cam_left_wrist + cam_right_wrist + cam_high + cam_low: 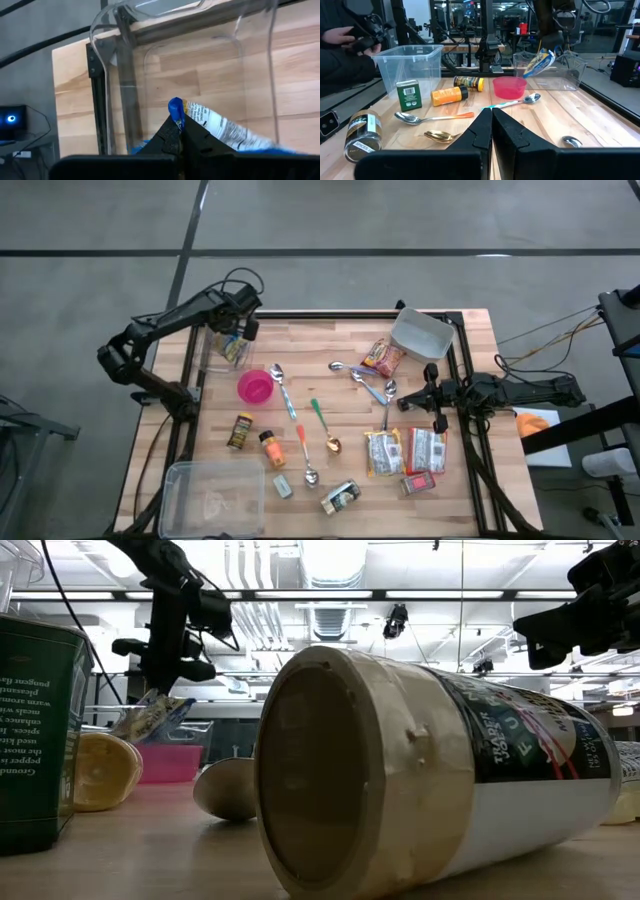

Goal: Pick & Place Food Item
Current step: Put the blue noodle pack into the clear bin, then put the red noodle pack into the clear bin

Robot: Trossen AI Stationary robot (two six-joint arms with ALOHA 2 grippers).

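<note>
Wooden table (330,395), grey concrete floor around; a person sits beyond the edge nearest the big clear bin (213,497). Left gripper (243,327) clenched on a blue-edged snack packet (236,348), hanging above the small clear bin (222,350) at the table's corner. Right gripper (432,395) closed, empty, at the opposite edge.

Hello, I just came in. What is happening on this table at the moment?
The left gripper is shut on a blue and white snack packet and holds it over the clear bin at the table's far left corner. The packet hangs above the bin's floor, not yet released. The right gripper waits shut and empty at the right edge. Spoons, spice jars, a pink bowl and other packets lie across the table.
</note>
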